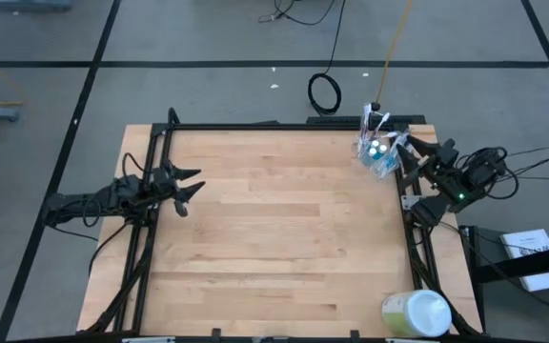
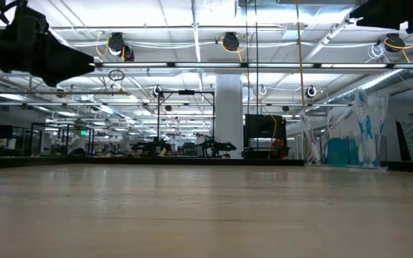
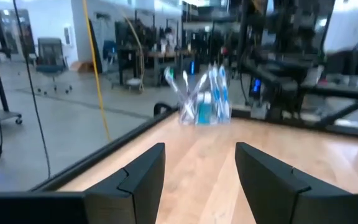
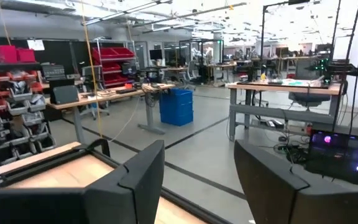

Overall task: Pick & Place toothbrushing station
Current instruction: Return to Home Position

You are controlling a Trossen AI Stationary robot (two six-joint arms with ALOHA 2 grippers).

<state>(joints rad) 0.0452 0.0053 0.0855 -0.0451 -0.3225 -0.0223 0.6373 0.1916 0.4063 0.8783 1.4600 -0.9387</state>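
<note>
The clear plastic cup (image 1: 376,152) with blue, white and purple toothbrushes and small tubes stands at the table's far right corner. It also shows in the left wrist view (image 3: 201,102), upright on the wood. My right gripper (image 1: 406,143) is open just to the right of the cup. Its wrist view shows nothing between the fingers (image 4: 197,180), only the table's far edge and the room beyond. My left gripper (image 1: 194,186) is open and empty over the table's left side, pointing across the table toward the cup (image 3: 197,180).
A large pale green-and-white round container (image 1: 416,312) lies at the table's near right corner. A black metal frame (image 1: 255,125) runs along the table's far edge and both sides. The wooden top (image 1: 284,238) between the arms is bare.
</note>
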